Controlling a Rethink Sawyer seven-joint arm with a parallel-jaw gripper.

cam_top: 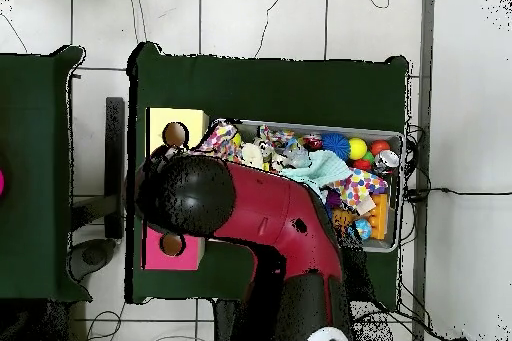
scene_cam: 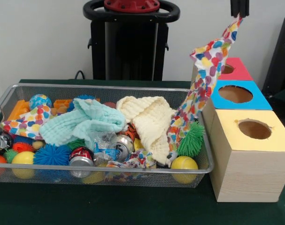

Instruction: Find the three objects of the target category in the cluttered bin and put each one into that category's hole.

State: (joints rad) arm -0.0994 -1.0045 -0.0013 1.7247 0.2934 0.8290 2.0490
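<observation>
My gripper shows only as dark tips at the top edge of the front view, shut on the top corner of a polka-dot cloth. The cloth hangs stretched from there down into the right end of the wire bin. It also shows in the overhead view beside the yellow box. A second polka-dot cloth lies at the bin's left end, and a third lies low at the front middle. The yellow-topped box's hole is open, right of the bin. In the overhead view the arm hides the gripper.
The blue-topped box and the red-topped box stand behind the yellow one. A mint cloth and a cream cloth lie over cans, spiky balls and yellow balls in the bin. A green spiky ball touches the hanging cloth.
</observation>
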